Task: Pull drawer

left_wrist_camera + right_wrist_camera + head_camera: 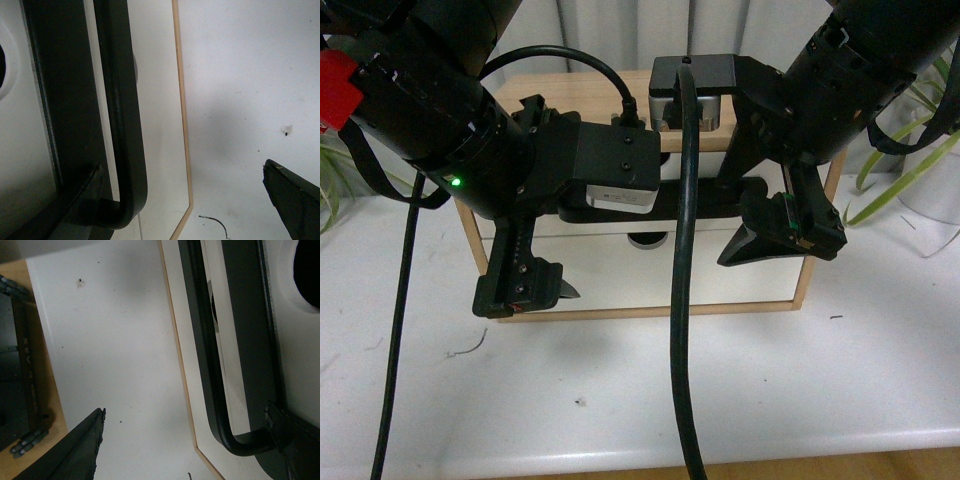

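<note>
Jaws on both grippers stand spread, clasping nothing. One end of the black bar handle (pixel 122 100) runs between those of the left gripper (pixel 184 165), and the right gripper (pixel 185 410) straddles the other end the same way. Whether any finger touches the bar cannot be told. The handle crosses the white front of the drawer (pixel 740 265), which sits in a wooden frame (pixel 810 270) at the middle of the white counter (pixel 820 390). Green leaves (pixel 910 150) flank the frame.
</note>
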Robot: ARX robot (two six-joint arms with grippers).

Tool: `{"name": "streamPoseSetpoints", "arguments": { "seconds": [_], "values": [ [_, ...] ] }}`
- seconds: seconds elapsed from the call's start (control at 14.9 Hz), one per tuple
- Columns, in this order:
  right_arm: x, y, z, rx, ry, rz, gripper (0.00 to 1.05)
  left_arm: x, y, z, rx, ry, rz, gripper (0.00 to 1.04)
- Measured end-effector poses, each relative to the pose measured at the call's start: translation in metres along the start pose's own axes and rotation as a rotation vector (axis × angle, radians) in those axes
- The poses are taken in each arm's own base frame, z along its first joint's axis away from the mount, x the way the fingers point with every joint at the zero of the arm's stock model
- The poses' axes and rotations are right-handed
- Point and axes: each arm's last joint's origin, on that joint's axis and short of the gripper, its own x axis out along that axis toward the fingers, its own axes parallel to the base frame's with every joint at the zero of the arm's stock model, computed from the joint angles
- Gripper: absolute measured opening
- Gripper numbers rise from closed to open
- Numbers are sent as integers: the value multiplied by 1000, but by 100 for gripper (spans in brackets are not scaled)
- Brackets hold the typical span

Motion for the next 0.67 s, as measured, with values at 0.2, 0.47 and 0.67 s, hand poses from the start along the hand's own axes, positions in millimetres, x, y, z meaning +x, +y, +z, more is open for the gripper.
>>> {"name": "streamPoseSetpoints", "arguments": {
  "seconds": [0.2, 0.47, 0.67],
  "values": [
    [1, 3, -2, -38, 48, -8, 98, 2, -1, -1, 36, 5, -2, 98],
    [4, 9, -5, -40, 46, 33, 98, 4, -3, 1, 48, 7, -7, 98],
    [2, 12, -4, -15, 7, 95, 98, 4, -3, 0, 30, -7, -12, 98]
  ]
}}
